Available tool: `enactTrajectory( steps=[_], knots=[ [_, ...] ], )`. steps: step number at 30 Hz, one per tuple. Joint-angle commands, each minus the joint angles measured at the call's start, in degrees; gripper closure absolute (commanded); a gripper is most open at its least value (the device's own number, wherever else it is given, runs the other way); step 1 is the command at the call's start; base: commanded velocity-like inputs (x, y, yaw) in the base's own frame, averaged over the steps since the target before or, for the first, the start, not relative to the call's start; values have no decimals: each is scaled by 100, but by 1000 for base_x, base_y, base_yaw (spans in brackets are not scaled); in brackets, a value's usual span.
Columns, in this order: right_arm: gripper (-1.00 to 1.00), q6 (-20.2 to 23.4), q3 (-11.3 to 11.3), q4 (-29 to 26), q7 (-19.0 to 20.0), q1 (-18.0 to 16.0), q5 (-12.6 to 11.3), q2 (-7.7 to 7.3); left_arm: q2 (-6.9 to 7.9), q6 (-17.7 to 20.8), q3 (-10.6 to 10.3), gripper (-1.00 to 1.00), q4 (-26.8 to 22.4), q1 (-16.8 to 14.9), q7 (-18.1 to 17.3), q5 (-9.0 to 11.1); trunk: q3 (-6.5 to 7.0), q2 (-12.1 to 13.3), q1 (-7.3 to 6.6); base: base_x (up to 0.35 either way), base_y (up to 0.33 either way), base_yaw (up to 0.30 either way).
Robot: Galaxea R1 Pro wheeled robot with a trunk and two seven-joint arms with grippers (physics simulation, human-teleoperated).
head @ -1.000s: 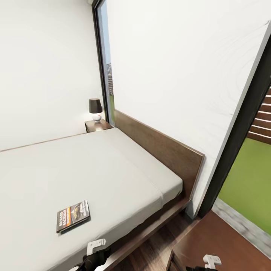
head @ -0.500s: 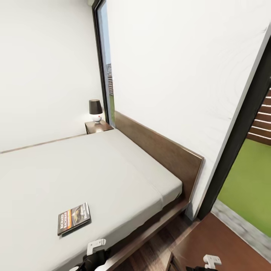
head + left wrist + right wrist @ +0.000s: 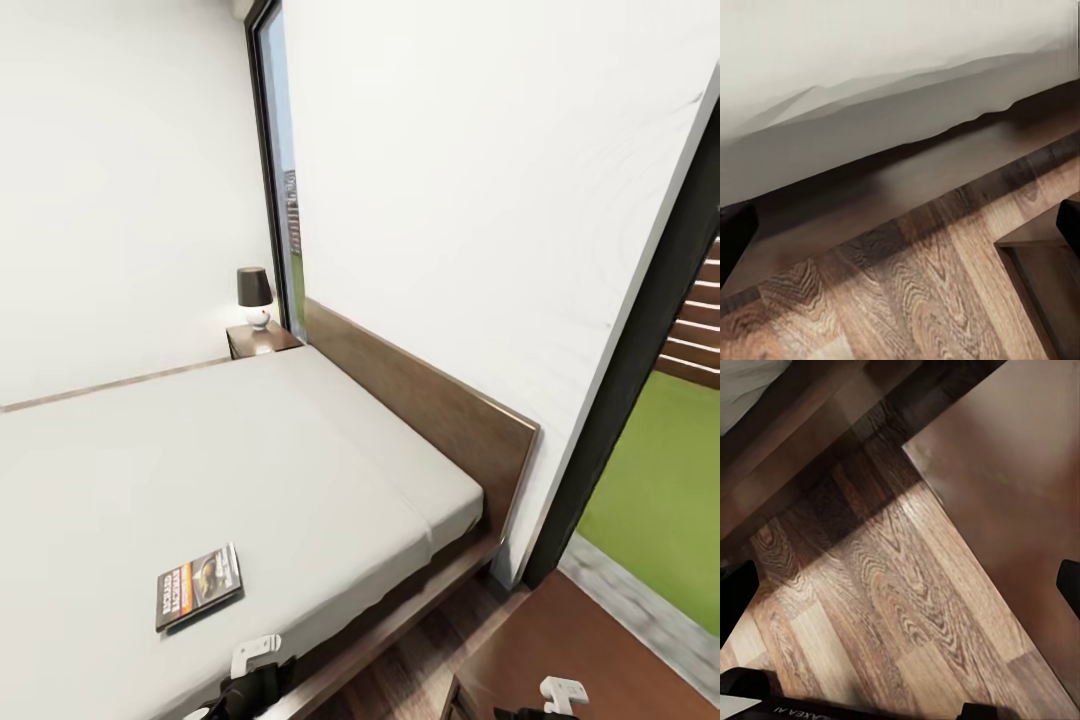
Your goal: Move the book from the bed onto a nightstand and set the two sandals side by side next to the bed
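Note:
The book [image 3: 198, 586] lies flat on the bed's off-white mattress [image 3: 250, 450], near its front edge. My left arm [image 3: 255, 672] sits low just below that edge, a short way from the book. My left gripper [image 3: 900, 232] is open over the wood floor beside the bed frame [image 3: 870, 187], its dark fingertips [image 3: 735, 240] far apart. Between bed and near nightstand [image 3: 590, 650], my right gripper [image 3: 900, 589] is open over the floor. A second nightstand [image 3: 262, 338] stands at the bed's far corner. The sandals are out of view.
A small lamp [image 3: 253, 295] with a dark shade stands on the far nightstand. A tall window [image 3: 285, 170] is behind it, and a dark-framed glass opening [image 3: 640, 330] onto green ground is at the right. A narrow strip of plank floor [image 3: 420, 660] separates bed and near nightstand.
The whole picture has shifted slightly, so the camera moved; the book and bed sit a little lower in view. Both arms keep their places in the picture.

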Motion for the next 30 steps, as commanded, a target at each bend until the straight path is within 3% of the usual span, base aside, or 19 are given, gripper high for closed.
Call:
enactTrajectory(
  steps=[1,30],
  knots=[
    [-100,13,-18,3,26,-3,-22,-1,-3,-5,29,-100,5,-4,-36,33,13,39,-23,0,0,0],
    [-100,13,-21,3,25,-3,-22,-1,-3,-5,29,-100,5,-4,-36,29,534,1202,-660,0,0,0]
  ],
)
